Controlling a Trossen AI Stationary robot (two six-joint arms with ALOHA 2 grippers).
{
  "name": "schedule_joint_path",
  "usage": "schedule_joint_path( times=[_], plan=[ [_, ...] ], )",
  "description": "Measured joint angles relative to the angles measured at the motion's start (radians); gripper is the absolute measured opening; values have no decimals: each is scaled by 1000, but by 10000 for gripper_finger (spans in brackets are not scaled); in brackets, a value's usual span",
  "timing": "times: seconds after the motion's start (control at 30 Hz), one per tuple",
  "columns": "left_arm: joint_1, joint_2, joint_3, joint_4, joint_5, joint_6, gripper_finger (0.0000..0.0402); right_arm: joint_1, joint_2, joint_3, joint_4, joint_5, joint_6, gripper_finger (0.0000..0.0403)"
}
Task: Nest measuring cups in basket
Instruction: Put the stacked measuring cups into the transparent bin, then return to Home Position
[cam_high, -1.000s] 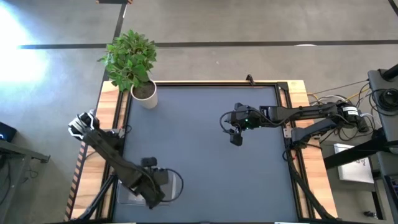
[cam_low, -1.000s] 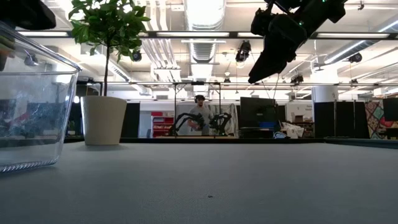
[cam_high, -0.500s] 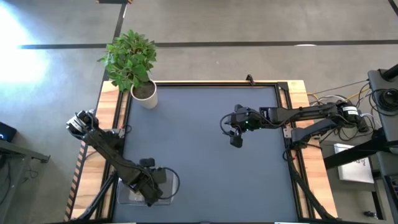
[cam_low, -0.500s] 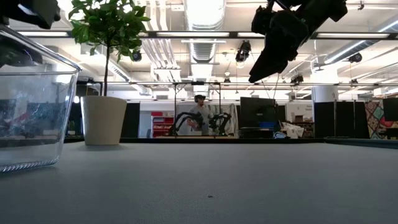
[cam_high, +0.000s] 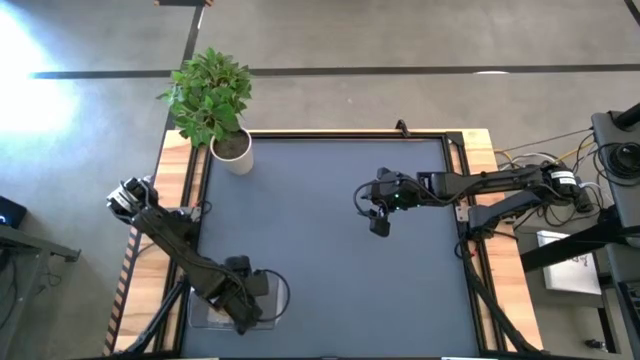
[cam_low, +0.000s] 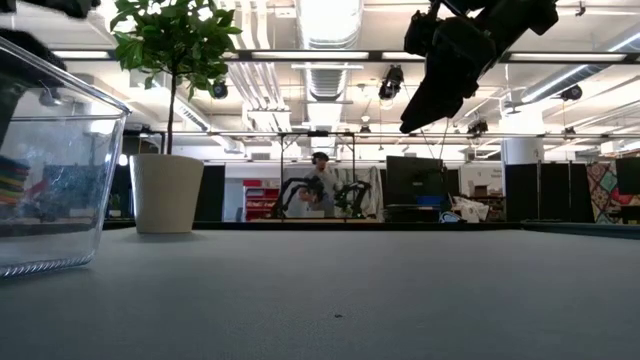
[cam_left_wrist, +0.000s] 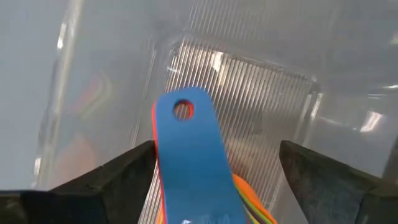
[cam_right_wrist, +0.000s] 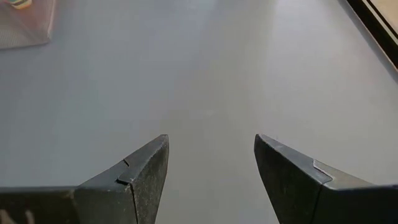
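Your grey desk (cam_high: 330, 240) has the clear basket (cam_low: 60, 180).
Left claw (cam_left_wrist: 214, 168) is spread wide over the stacked cups (cam_left_wrist: 193, 162) inside the basket; right claw (cam_right_wrist: 211, 168) hangs open, well away from it.

1. The table (cam_high: 330, 220) lay bare across its middle and right half, giving a gripper wide room to pass there.
2. The plant pot (cam_high: 233, 150) stood at the far left corner, its leaves spreading over that corner and past the table edge.
3. The basket (cam_high: 275, 298) took up the near left corner; its clear walls (cam_low: 60, 170) rose well above the tabletop and blocked level entry from the side.
4. The left gripper (cam_left_wrist: 208, 180) hung over the basket with fingers spread; the stacked cups (cam_left_wrist: 193, 155) filled the gap between them.
5. The right gripper (cam_high: 380, 222) hovered high over the table's middle, fingers apart, with bare table beneath it (cam_right_wrist: 211, 93).
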Motion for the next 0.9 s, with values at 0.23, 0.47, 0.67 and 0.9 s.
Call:
schedule_joint_path(
  times=[0.23,0.47,0.67,0.9],
  plan=[
    [-11,-17,116,-82,-42,134,301,0,0,0,0,0,-9,226],
    [-68,-227,71,-33,-315,230,225,0,0,0,2,-1,-38,226],
    [-86,-552,-174,276,-473,422,132,0,-8,0,53,-20,-116,226],
    [-33,-947,-394,519,-506,685,13,-10,-177,-6,151,-189,-271,218]
  ],
)
